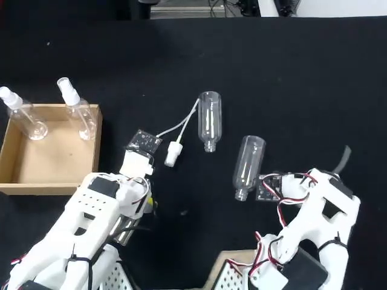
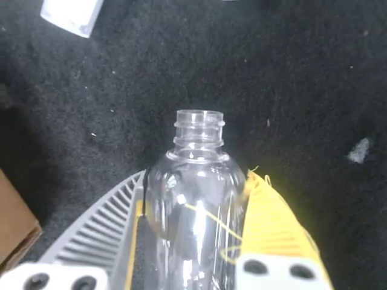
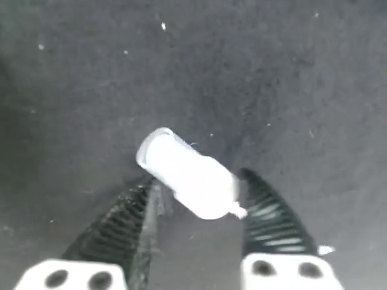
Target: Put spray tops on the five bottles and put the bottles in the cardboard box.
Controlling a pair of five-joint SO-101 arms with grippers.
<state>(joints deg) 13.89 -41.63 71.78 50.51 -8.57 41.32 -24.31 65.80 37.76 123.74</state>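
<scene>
Your left gripper [image 2: 196, 176] is pinching a clear bottle [image 2: 199, 130] by its shoulders, with one grey finger [image 2: 112, 220] and one yellow finger [image 2: 272, 214] pressed against its sides. The open, threaded neck sticks out past the fingertips over the black table [image 2: 314, 72]. That wrist view also shows a brown corner of the cardboard box [image 2: 12, 226] at the lower left edge. A white piece [image 2: 69, 15] sits at the upper left, too cropped for me to say what it is.

Your right gripper [image 3: 198, 181] is empty and closing near a white spray top [image 3: 187, 175], which lies tilted just beyond the tips of the two black ribbed fingers [image 3: 124, 229].

The high view gives you what the wrist cameras miss. The cardboard box sits at the left of the frame with two capped bottles [image 1: 24, 118] standing in its far end. Two bare bottles [image 1: 210, 121] lie on their sides near the middle of the table, well apart from the box. A loose spray top [image 1: 174, 152] with its thin tube lies just left of the upper one. The left arm [image 1: 97, 211] fills the lower left of the frame and the right arm [image 1: 314, 217] the lower right.
</scene>
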